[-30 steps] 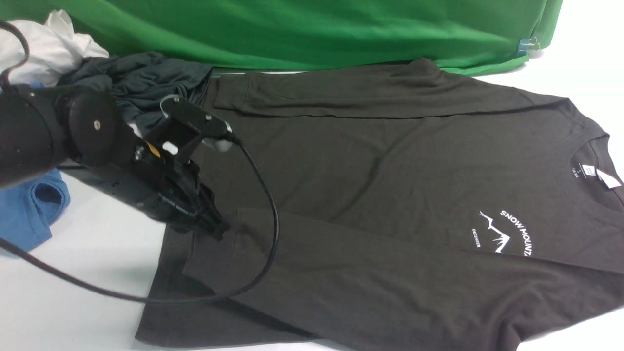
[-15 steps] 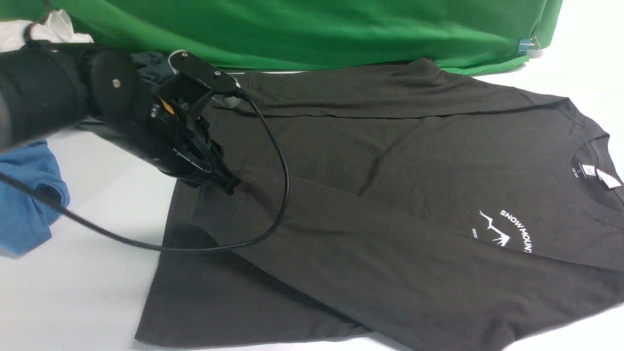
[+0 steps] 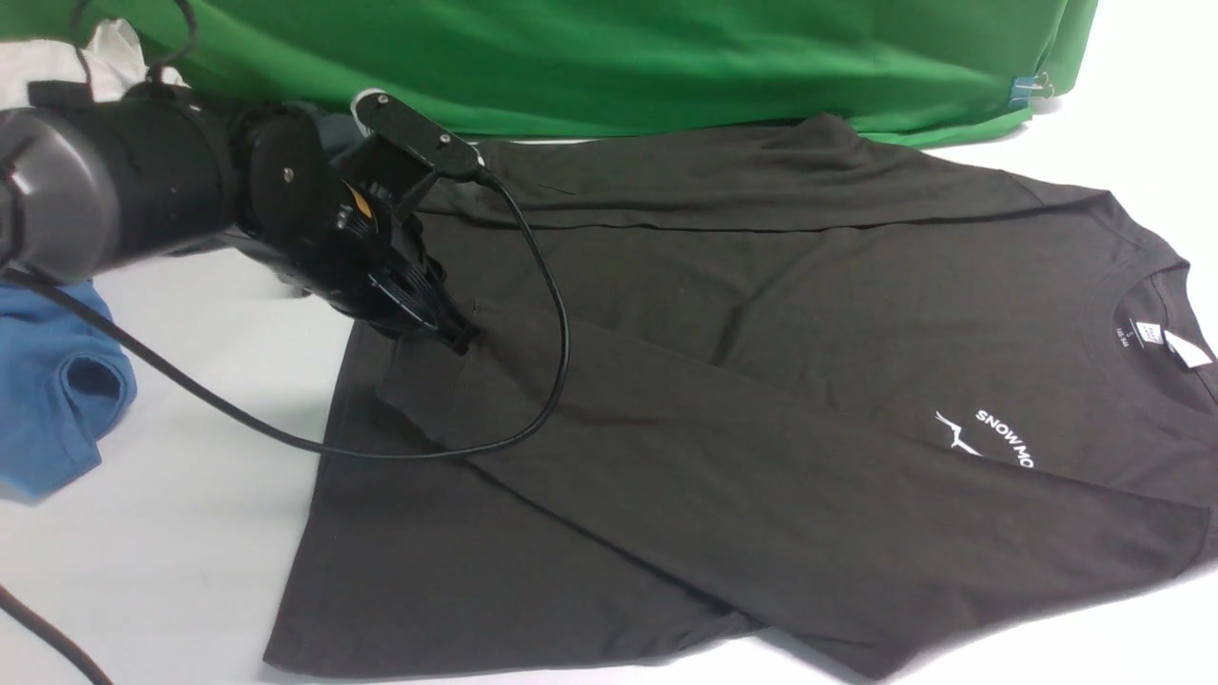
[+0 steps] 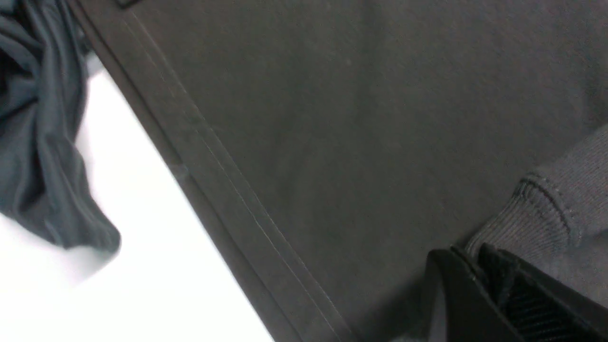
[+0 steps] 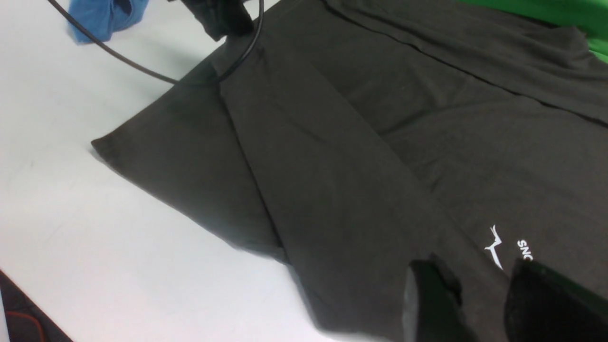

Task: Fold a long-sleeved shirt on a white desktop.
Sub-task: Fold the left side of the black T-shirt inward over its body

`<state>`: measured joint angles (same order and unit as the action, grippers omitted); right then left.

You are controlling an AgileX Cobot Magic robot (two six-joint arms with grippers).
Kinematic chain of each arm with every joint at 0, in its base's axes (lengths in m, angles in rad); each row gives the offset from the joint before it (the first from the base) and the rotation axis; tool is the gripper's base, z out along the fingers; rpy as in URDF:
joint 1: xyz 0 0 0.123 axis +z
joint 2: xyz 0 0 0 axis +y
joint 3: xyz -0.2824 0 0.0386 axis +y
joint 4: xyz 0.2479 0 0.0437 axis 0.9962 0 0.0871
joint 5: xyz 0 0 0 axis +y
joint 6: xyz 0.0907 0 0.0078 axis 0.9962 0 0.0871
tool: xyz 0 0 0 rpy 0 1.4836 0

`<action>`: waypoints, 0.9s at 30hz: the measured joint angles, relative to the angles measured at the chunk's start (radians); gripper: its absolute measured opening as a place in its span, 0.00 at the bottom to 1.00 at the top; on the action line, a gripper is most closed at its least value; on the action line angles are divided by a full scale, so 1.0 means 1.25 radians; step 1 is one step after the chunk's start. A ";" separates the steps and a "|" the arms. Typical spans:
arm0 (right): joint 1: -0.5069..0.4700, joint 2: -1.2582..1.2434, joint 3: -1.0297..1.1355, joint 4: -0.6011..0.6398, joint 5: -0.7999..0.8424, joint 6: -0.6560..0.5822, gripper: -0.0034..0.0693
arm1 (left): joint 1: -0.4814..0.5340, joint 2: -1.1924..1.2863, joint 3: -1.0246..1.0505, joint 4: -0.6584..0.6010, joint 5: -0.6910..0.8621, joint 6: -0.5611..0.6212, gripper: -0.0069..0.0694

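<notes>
Front view, long-sleeved shirt [image 3: 761, 333] flat, sleeves folded

This looks like a staged robotics lab rather than a home. A green cloth backdrop [image 3: 609, 67] is clipped up behind a bare white table [image 3: 171, 533]. Spare clothes, a blue shirt [image 3: 52, 400] and a grey garment [image 4: 42, 142], are heaped at the table's left side beside a black cabled robot arm [image 3: 124, 205].

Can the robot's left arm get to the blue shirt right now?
Probably not yet. The left tool is shut on the cuff of the long-sleeved shirt, so it would have to let go first. The blue shirt lies close by on the white desktop, uncovered.
</notes>
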<state>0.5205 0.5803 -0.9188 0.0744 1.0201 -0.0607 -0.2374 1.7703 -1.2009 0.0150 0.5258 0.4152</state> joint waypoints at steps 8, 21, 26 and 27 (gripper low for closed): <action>0.000 0.000 0.032 0.001 0.001 0.007 0.35 | 0.000 0.026 0.000 0.014 -0.049 -0.001 0.21; 0.000 0.000 0.048 0.000 0.004 0.018 0.38 | 0.000 0.016 0.000 -0.035 -0.051 -0.087 0.74; 0.000 0.002 0.043 -0.002 -0.022 0.000 0.38 | -0.008 -0.058 -0.006 -0.076 -0.018 -0.063 0.50; 0.000 0.002 0.037 -0.002 -0.037 0.000 0.38 | -0.008 -0.076 -0.013 -0.081 -0.006 -0.012 0.35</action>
<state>0.5205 0.5822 -0.8721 0.0717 0.9735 -0.0613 -0.2477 1.6755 -1.2173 -0.0864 0.5181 0.3999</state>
